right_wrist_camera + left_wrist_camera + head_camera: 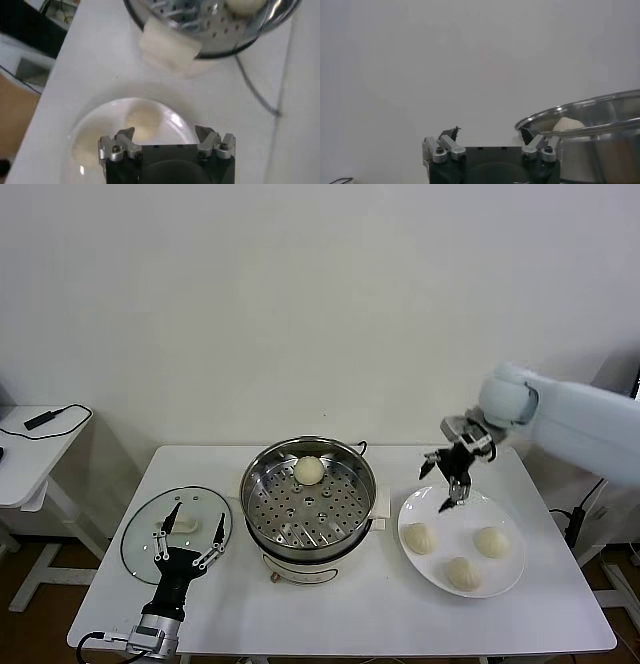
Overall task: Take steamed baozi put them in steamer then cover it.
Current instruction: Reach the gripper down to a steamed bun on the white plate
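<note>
A white table (330, 619) fills the lower half of the head view. At its centre stands the steamer (309, 504), a round shiny steel pot, upright, mouth facing up, with a perforated tray inside and a white base and side handle; being round, it shows no long axis. A clear glass lid (177, 528) lies flat at lower left, apart from the pot. A white plate (462, 540) lies at lower right, just beside the steamer. The steamed baozi are smooth, domed, cream-white: one (309, 470) rests on the tray at its far edge, three (464, 572) sit on the plate. The right gripper (449, 478) hangs above the plate's far rim, jaws spread, grasping nothing. The left gripper (188, 534) hovers over the lid, jaws spread, empty.
</note>
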Tool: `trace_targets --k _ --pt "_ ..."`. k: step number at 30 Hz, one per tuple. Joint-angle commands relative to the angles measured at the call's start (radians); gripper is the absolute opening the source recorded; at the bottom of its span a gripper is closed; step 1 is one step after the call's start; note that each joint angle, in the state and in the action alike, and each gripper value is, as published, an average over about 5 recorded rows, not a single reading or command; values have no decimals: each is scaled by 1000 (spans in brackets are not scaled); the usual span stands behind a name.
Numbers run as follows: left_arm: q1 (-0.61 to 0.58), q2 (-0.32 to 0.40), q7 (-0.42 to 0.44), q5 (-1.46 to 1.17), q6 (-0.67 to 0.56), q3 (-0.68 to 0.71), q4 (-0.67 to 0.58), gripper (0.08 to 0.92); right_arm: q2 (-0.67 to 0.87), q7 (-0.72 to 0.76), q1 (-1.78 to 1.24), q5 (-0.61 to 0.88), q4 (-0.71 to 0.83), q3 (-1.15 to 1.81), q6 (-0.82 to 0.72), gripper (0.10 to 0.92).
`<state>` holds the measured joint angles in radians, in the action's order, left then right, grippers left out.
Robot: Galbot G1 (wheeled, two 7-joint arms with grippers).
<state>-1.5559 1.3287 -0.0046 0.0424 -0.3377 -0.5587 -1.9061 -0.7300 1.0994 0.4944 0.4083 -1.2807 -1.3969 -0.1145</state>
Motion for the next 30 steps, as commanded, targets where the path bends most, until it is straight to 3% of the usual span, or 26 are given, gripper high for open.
trace_targets --k 1,11,23,30 --pt "-2 -2 0 1 -1 -1 -2 823 4 -90 -138 35 31 -5 -57 823" --pt "-12 -9 0 1 -5 -7 -4 823 -45 -175 -216 11 61 46 -84 823" --pt "-16 -10 0 5 -10 -7 1 823 -60 -155 -235 -17 80 59 -83 821" --pt "-14 -9 0 5 -11 -7 5 823 -59 -147 -238 -32 84 68 -79 741"
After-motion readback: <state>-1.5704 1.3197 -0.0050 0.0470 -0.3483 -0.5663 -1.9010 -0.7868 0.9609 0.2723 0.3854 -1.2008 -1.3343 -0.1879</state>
